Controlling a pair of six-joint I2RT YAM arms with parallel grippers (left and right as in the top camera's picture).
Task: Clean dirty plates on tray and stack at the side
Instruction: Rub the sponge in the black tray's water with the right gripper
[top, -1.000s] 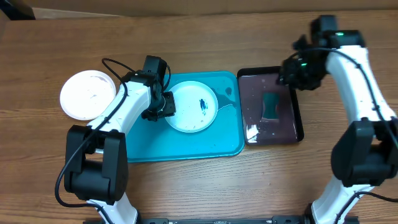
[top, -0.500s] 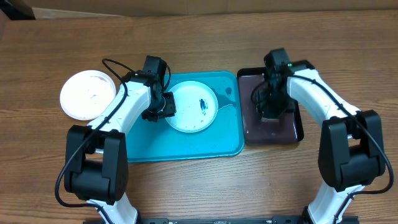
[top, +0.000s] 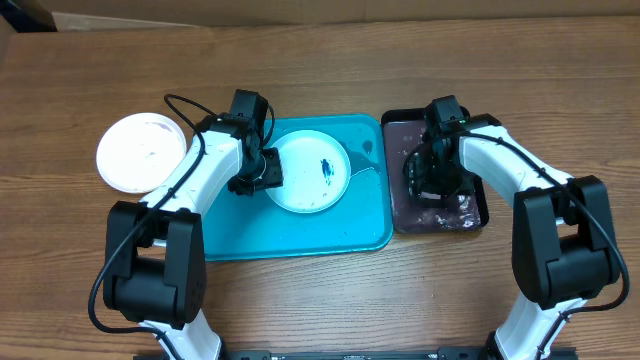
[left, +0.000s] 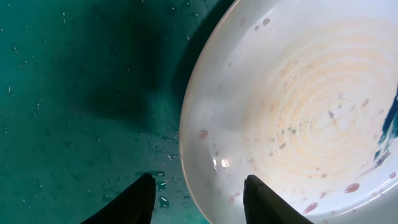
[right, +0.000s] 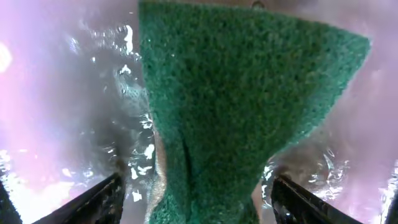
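A pale plate (top: 305, 180) with a dark blue smear (top: 327, 168) lies on the turquoise tray (top: 300, 235). My left gripper (top: 262, 172) is open at the plate's left rim. In the left wrist view its fingers (left: 199, 180) straddle the rim of the wet plate (left: 292, 106), one over the tray (left: 74, 93), one over the plate. A white plate (top: 140, 152) sits on the table left of the tray. The yellow-green rimmed plate is out of view. My right gripper (top: 435, 175) is open, low over a green sponge (right: 236, 93) that lies between its fingers (right: 197, 180).
A smaller black tray (top: 400, 150) holding the sponge and water stands just right of the turquoise tray; its wet floor (right: 50, 93) glistens in the right wrist view. A cable (top: 185, 100) loops over my left arm.
My right arm has swung in from the back right and come down over the sponge in the black tray. My left arm and the plates have not moved.
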